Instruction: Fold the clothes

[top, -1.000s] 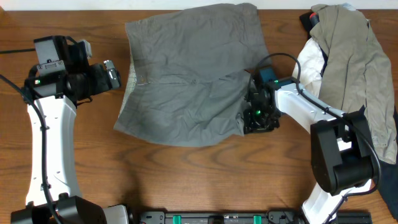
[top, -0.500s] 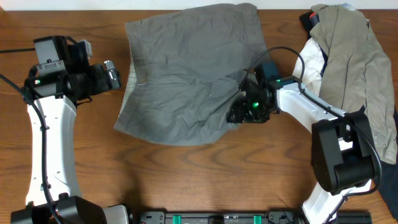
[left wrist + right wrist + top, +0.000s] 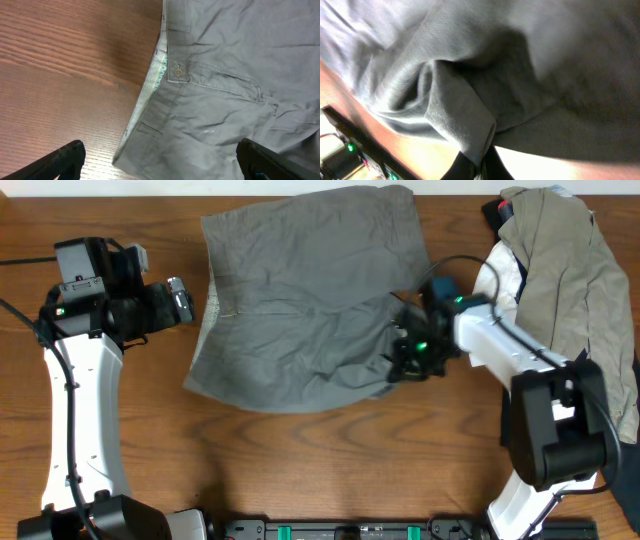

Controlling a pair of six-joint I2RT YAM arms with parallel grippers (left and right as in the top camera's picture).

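The right gripper is pinched tight on a fold at the leg hem of the mid-grey woven shorts, its arm reaching in low from the right. Its wrist view is blurred, with only a sliver of the fingers showing at the lower edge. The left gripper hangs spread wide near the waistband, holding nothing. The shorts lie flat on the brown wooden table, with a khaki-tan garment heaped at the right.
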